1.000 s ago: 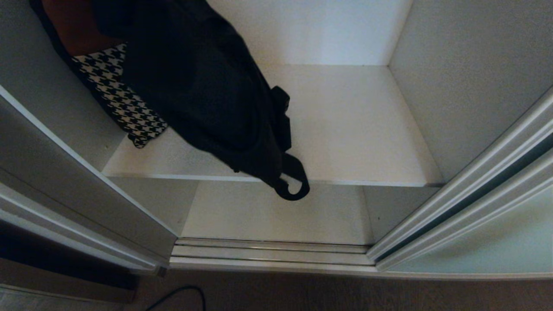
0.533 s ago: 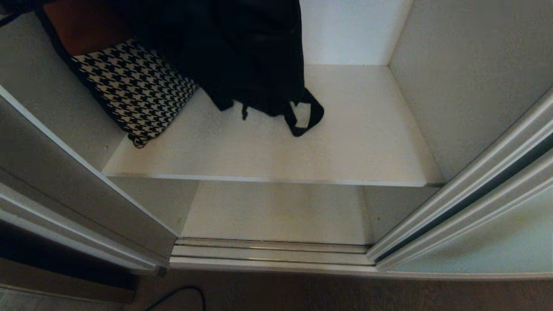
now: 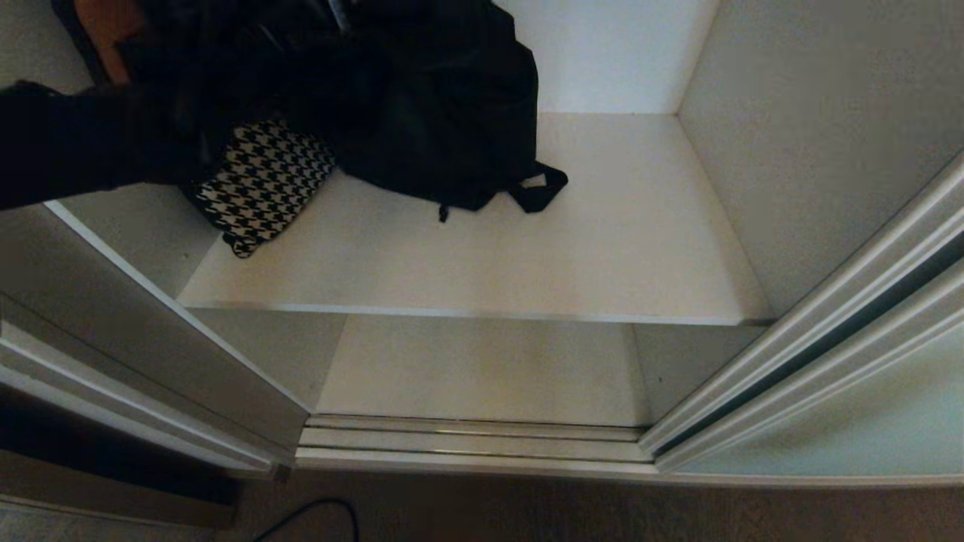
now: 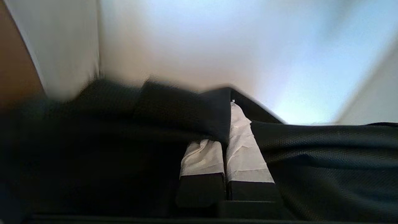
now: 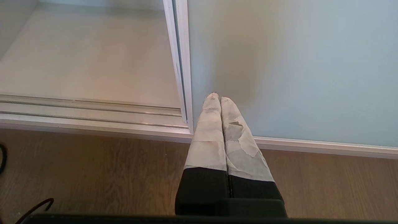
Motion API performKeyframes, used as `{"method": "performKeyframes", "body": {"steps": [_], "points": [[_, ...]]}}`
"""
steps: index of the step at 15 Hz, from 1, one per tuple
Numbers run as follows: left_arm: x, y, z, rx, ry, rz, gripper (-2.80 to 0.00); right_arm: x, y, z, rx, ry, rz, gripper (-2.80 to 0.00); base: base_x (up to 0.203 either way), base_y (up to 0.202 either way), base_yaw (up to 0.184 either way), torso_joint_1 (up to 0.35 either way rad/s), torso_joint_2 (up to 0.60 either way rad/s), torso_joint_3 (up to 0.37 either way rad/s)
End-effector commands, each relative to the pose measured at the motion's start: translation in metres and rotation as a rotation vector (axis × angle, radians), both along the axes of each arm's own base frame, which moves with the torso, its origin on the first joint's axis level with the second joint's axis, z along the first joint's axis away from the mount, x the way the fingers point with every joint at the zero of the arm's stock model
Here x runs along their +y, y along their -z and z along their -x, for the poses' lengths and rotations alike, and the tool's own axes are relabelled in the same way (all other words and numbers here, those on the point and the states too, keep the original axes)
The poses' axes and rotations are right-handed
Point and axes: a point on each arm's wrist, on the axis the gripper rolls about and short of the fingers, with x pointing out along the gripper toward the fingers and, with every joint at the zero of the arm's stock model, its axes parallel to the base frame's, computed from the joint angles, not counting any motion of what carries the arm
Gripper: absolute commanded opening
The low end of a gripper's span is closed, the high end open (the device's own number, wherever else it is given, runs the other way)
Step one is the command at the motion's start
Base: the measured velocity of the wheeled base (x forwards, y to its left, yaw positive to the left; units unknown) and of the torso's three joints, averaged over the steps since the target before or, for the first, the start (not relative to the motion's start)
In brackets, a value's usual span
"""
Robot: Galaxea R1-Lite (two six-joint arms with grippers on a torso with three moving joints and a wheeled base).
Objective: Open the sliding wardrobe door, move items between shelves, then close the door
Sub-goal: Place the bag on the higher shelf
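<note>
Now: left end effector [image 4: 228, 124] clamped on black bag [image 3: 444, 113] strap; right end effector [image 5: 216, 99] clenched, empty.

Black fabric backpack [image 3: 444, 113] on the upper white laminate shelf [image 3: 602, 248], toward its rear left corner; black-and-white houndstooth cushion [image 3: 260, 184] to its left, against the left wall. Lower white laminate shelf [image 3: 482, 373] beneath; pale frosted-glass sliding wardrobe door [image 3: 851, 421] to the right.
</note>
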Motion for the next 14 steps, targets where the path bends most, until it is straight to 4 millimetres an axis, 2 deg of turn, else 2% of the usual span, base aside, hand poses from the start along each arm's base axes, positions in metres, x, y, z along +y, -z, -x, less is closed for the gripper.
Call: {"method": "performKeyframes", "body": {"steps": [1,9,11,14], "points": [[-0.012,0.033,-0.028,0.099,-0.002,0.013,-2.8,0.0,0.0,0.0,0.0,0.0,0.0,-2.8,0.0,0.0,0.0,0.0,0.0,0.0],[-0.018,0.055,-0.038,0.26,-0.041,0.002,-2.8,0.0,0.001,0.0,0.002,0.0,0.0,-2.8,0.0,0.0,0.0,0.0,0.0,0.0],[-0.016,0.044,-0.029,0.242,-0.035,0.008,-2.8,0.0,0.0,0.0,0.0,0.0,0.0,-2.8,0.0,0.0,0.0,0.0,0.0,0.0],[-0.008,0.013,-0.003,0.158,-0.036,0.02,-2.8,0.0,0.0,0.0,0.0,0.0,0.0,-2.8,0.0,0.0,0.0,0.0,0.0,0.0]]}}
